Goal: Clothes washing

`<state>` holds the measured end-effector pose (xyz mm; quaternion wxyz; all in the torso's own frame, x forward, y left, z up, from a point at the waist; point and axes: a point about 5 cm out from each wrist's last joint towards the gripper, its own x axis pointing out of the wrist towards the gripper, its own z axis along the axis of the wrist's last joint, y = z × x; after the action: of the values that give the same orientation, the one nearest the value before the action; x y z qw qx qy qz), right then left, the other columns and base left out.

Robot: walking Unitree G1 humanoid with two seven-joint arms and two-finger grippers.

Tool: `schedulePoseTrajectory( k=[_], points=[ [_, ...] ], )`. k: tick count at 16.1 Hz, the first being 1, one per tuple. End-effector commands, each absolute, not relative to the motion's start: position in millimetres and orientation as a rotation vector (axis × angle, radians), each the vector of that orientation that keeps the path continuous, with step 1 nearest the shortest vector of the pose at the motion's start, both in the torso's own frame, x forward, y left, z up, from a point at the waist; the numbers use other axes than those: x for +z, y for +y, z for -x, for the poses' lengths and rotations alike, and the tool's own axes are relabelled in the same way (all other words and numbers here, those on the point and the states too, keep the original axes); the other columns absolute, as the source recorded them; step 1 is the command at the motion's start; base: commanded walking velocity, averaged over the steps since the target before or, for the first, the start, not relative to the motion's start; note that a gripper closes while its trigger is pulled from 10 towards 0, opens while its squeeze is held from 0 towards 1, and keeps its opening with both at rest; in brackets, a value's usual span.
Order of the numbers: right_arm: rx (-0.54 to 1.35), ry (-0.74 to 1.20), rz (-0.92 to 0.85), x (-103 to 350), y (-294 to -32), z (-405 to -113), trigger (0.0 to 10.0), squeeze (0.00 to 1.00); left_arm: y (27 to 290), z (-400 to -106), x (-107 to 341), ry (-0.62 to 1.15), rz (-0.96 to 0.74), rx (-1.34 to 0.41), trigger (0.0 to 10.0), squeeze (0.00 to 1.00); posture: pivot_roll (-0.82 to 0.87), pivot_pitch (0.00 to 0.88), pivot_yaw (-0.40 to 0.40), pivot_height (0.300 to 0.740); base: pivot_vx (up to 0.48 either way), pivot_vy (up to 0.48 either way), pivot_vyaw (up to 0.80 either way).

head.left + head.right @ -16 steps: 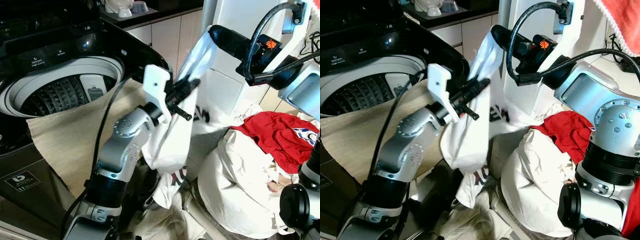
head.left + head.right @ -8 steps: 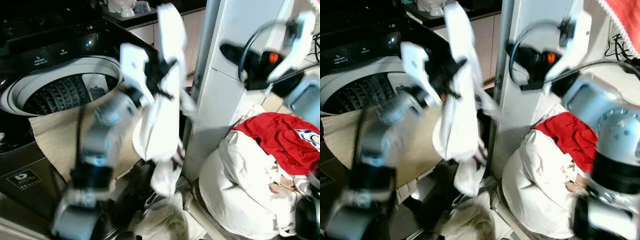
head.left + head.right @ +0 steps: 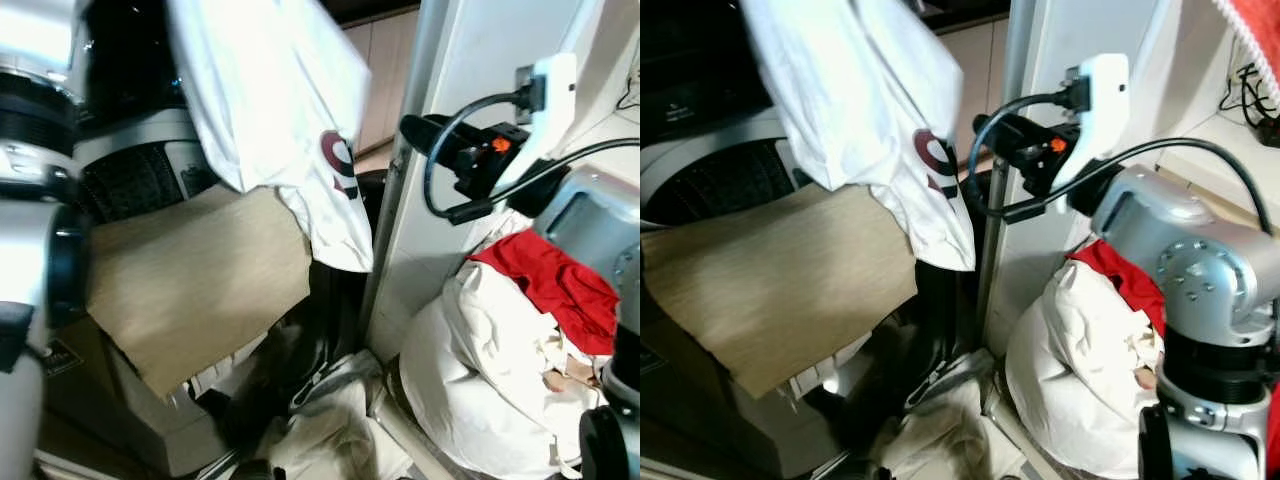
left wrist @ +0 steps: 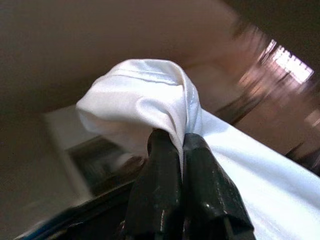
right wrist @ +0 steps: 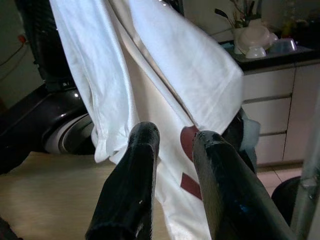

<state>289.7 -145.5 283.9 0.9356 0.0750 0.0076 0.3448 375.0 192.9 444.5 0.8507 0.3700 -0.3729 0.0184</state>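
A white garment (image 3: 270, 100) with a red print hangs from above the head view's top edge, in front of the washer's open drum (image 3: 140, 178). In the left wrist view my left gripper (image 4: 181, 139) is shut on a bunched fold of that white garment (image 4: 145, 100). My left arm (image 3: 30, 230) is a close silver blur at the left edge. My right gripper (image 3: 418, 130) is held out at the right of the garment, apart from it. Its fingers (image 5: 142, 150) stand open with nothing between them, and the garment (image 5: 165, 70) hangs just ahead.
A beige cloth (image 3: 190, 285) is draped over the washer's front. A white pillar (image 3: 450, 220) stands in the middle. To the right lies a stuffed white bundle (image 3: 480, 360) with a red garment (image 3: 555, 290) on top. More pale laundry (image 3: 330, 430) lies on the floor.
My left arm swung up and toward the washer, lifting the white garment high. The garment has come away from my right gripper, which has lowered a little.
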Motion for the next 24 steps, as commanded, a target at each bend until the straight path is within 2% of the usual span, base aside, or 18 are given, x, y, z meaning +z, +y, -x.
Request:
schedulePoseTrajectory(
  k=[1,2,3,5,7,8,9,10,11,12,13,14,19,22,23,24],
  points=[
    [0.720,-0.006,-0.137,284,-139,-285,10.0,0.00,194,-379,441,-0.769,-0.903,0.107,0.0,0.00,-0.08,0.000,0.057,0.740,0.000,0.000,0.00],
    [0.726,0.011,-0.132,279,-136,-282,10.0,0.00,202,-391,424,-0.644,-0.950,0.127,0.0,0.00,-0.08,0.000,0.057,0.740,0.000,0.000,0.00],
    [0.732,0.036,-0.122,272,-132,-280,10.0,0.00,208,-403,394,-0.456,-0.990,0.067,0.0,0.00,-0.08,0.000,0.057,0.740,0.000,0.000,0.00],
    [0.758,0.065,-0.097,265,-127,-276,10.0,0.00,215,-414,353,-0.196,-0.911,-0.064,0.0,0.00,-0.08,0.000,0.053,0.740,0.000,0.000,0.00],
    [0.783,0.088,-0.075,261,-124,-273,10.0,0.00,222,-417,323,-0.012,-0.862,-0.166,0.0,0.00,-0.07,0.000,0.044,0.740,0.000,0.000,0.00],
    [0.789,0.092,-0.071,260,-124,-272,10.0,0.00,225,-416,319,0.019,-0.861,-0.174,0.0,0.00,-0.07,0.000,0.043,0.740,0.000,0.000,0.00],
    [0.811,0.100,-0.058,258,-121,-271,10.0,0.00,233,-414,303,0.153,-0.890,-0.232,0.0,0.00,-0.06,0.000,0.035,0.740,0.000,0.000,0.00],
    [0.820,0.104,-0.048,258,-120,-271,10.0,0.00,236,-413,299,0.190,-0.914,-0.244,7.2,0.00,-0.06,0.000,0.035,0.740,0.000,0.000,0.00],
    [0.842,0.113,-0.037,256,-118,-269,10.0,0.00,240,-413,298,0.216,-0.869,-0.237,10.0,0.00,-0.06,0.000,0.034,0.740,0.000,0.000,0.00],
    [0.863,0.126,-0.019,254,-115,-267,10.0,0.00,243,-411,296,0.253,-0.803,-0.252,10.0,0.78,-0.06,0.000,0.036,0.740,0.000,0.000,0.00],
    [0.869,0.131,-0.012,253,-115,-266,10.0,0.00,244,-411,296,0.260,-0.781,-0.253,10.0,0.78,-0.06,0.000,0.036,0.740,0.000,0.000,0.00],
    [0.884,0.146,0.003,250,-113,-264,10.0,0.00,249,-410,300,0.259,-0.785,-0.222,10.0,1.00,-0.06,0.000,0.036,0.740,0.000,0.000,0.00],
    [0.874,0.159,0.012,247,-114,-266,10.0,0.00,264,-405,309,0.285,-0.816,-0.184,10.0,1.00,-0.05,0.000,0.035,0.740,0.000,0.000,0.00],
    [0.776,0.138,-0.011,249,-121,-276,10.0,0.00,273,-403,311,0.275,-0.851,-0.124,10.0,1.00,-0.05,0.000,0.034,0.740,0.000,0.000,0.00],
    [0.702,0.131,-0.031,249,-128,-283,10.0,0.00,257,-407,321,0.131,-0.703,-0.181,10.0,1.00,-0.05,0.000,0.035,0.740,0.000,0.000,0.00],
    [0.690,0.130,-0.034,249,-129,-284,10.0,0.00,253,-408,323,0.101,-0.665,-0.202,10.0,1.00,-0.05,0.000,0.035,0.740,0.000,0.000,0.00]
  ],
)
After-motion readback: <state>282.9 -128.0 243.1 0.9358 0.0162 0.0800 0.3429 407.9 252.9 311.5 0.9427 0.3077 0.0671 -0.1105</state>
